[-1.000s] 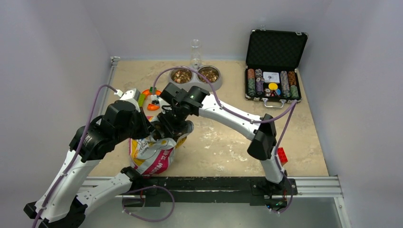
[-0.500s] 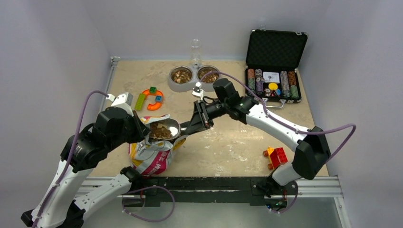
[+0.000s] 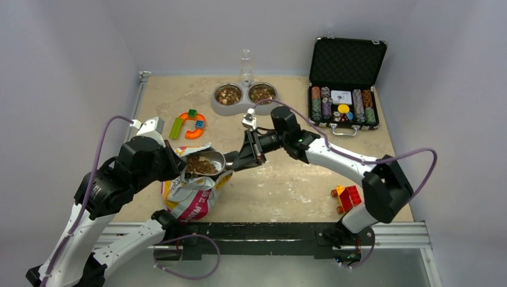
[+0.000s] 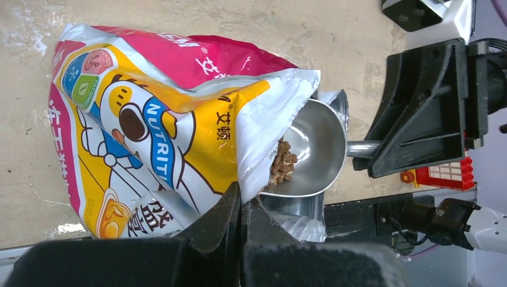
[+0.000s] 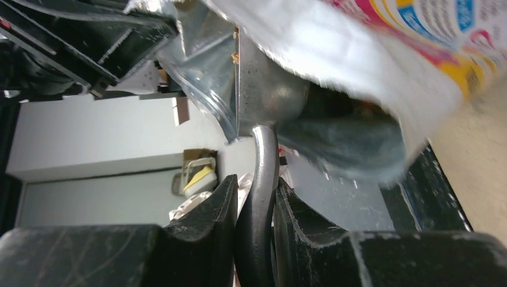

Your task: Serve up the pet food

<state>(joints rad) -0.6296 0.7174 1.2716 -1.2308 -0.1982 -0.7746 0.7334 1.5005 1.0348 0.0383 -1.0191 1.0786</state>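
Right gripper [image 3: 238,160] has backed off to the side of the bag [image 3: 190,200] since a second ago, when it was parked right on top of it, and the scoop [image 4: 317,146] is out at the mouth now. Over the last half second hardly anything shifts, just the right elbow tucking in a bit.

What I see from my end: the right fingers [image 5: 212,215] are clamped on the scoop's thin metal handle [image 5: 263,179], one on either side, so that's a solid hold. The scoop's cup sits just ahead of those fingertips, roughly level, in the open top of the bag. Kibble [image 4: 282,166] is piled in the half of the scoop farthest from the right gripper, partly tucked under the bag's white flap. More of it sits in the double bowl [image 3: 244,106], well apart from both grippers, off past the right wrist toward the back wall.

Left gripper [image 4: 241,202] is pinched together on the bag's foil lip, just beside the scoop and across from the right one. The bag stands upright on the table [image 3: 287,179] below both.
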